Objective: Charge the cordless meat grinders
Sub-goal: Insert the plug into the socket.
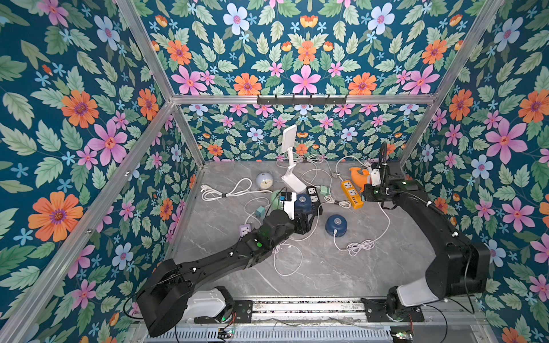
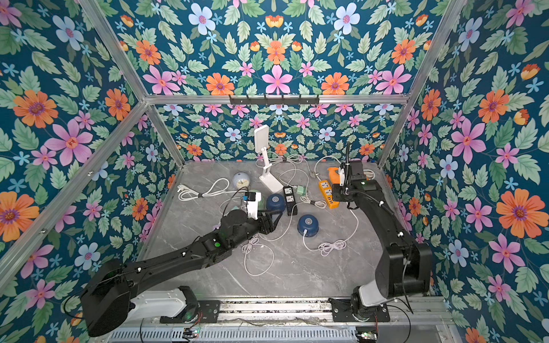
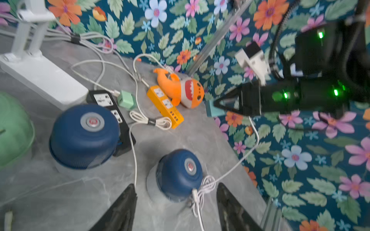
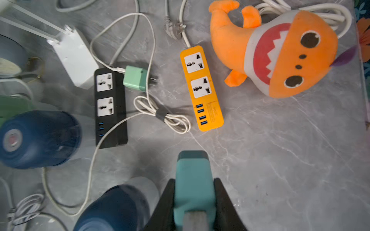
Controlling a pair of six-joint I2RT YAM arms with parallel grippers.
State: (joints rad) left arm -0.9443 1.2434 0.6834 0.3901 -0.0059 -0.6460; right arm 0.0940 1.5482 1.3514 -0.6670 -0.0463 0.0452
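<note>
Grinder is a navy dome, silver-buttoned.

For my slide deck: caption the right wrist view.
Right gripper clamps a teal plug adapter near the orange power strip.

Smooth plastic grinders & plush toy

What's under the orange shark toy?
A bundled white cable shows past the head of the shark toy and runs out of sight beneath it. How far it reaches, and anything else underneath, is covered by the toy.
</note>
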